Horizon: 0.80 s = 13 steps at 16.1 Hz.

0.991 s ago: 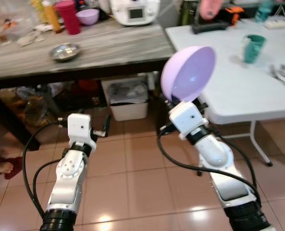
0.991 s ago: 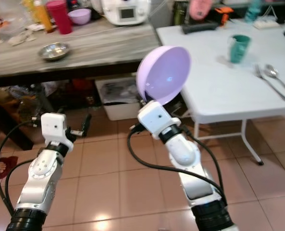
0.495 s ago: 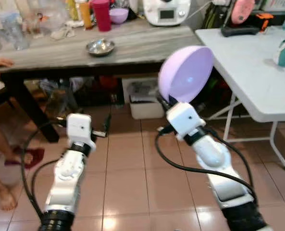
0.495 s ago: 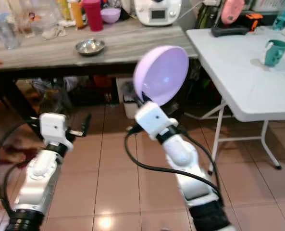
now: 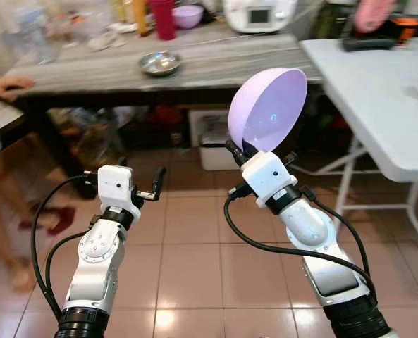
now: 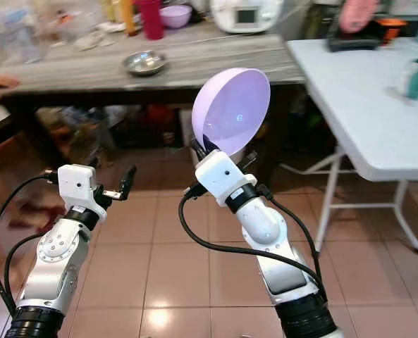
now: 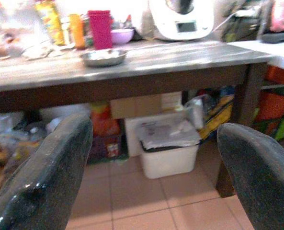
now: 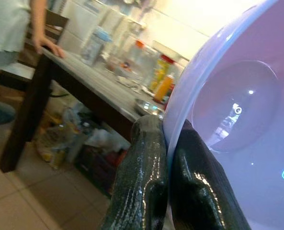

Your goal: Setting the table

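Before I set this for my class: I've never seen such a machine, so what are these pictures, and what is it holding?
It is a two-armed robot seen through its own cameras. Two pictures come from its head, looking down at its silver arms; the other two come from each wrist, looking along the black fingers. The right end effector is shut on the rim of a lilac bowl, held up on edge. The left end effector is open and holds nothing. Ahead stands a grey wooden table with a small steel dish, a red cup and a white appliance. To the right is a white folding table.
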### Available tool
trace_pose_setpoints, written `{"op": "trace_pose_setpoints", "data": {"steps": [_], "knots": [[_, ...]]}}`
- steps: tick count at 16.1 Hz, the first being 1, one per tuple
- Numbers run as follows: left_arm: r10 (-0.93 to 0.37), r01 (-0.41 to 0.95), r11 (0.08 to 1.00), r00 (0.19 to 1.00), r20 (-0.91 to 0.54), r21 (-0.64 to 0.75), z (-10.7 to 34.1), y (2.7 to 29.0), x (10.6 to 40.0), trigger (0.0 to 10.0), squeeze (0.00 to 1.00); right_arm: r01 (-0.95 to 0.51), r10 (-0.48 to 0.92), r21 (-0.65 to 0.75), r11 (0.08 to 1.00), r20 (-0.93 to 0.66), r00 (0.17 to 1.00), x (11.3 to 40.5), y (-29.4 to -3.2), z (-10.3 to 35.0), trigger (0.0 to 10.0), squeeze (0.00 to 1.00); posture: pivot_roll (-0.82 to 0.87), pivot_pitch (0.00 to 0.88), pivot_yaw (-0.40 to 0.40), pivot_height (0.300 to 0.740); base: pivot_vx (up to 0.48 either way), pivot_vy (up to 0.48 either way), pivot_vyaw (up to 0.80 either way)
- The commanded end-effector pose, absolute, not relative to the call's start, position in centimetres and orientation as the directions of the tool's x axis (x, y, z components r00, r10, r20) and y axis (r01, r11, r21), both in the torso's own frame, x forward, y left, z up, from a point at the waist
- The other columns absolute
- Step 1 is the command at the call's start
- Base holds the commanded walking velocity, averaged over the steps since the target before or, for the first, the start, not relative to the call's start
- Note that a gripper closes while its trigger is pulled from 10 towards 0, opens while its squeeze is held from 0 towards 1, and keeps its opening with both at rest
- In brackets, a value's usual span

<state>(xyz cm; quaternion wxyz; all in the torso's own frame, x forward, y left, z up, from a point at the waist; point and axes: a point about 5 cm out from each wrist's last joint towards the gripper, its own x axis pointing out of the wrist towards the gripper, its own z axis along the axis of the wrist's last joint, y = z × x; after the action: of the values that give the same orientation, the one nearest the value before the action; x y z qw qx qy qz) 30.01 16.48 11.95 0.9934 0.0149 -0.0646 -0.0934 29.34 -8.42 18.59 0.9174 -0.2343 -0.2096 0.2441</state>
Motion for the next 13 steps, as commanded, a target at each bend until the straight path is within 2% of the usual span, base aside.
{"op": "trace_pose_setpoints", "data": {"steps": [1, 4, 13], "knots": [[-0.200, 0.196, 0.980, 0.972, 0.126, 0.040, 12.10, 16.54, 29.80, 10.0, 0.00, -0.343, 0.555, -0.536, 0.771, 0.302, 0.775, 29.17, -8.16, 19.33, 10.0, 0.00, -0.14, 0.077, 0.062, 0.740, 0.307, 0.000, 0.53], [-0.212, 0.210, 0.977, 0.969, 0.125, 0.031, 12.16, 16.41, 29.77, 10.0, 0.00, -0.340, 0.552, -0.536, 0.773, 0.302, 0.777, 29.21, -8.17, 19.32, 10.0, 0.00, -0.14, 0.076, 0.061, 0.740, 0.333, 0.000, 0.43], [-0.225, 0.224, 0.974, 0.966, 0.125, 0.022, 12.14, 16.24, 29.66, 10.0, 0.00, -0.338, 0.542, -0.528, 0.779, 0.296, 0.787, 29.49, -8.26, 19.28, 10.0, 0.00, -0.15, 0.071, 0.056, 0.740, 0.377, 0.000, 0.00]]}}
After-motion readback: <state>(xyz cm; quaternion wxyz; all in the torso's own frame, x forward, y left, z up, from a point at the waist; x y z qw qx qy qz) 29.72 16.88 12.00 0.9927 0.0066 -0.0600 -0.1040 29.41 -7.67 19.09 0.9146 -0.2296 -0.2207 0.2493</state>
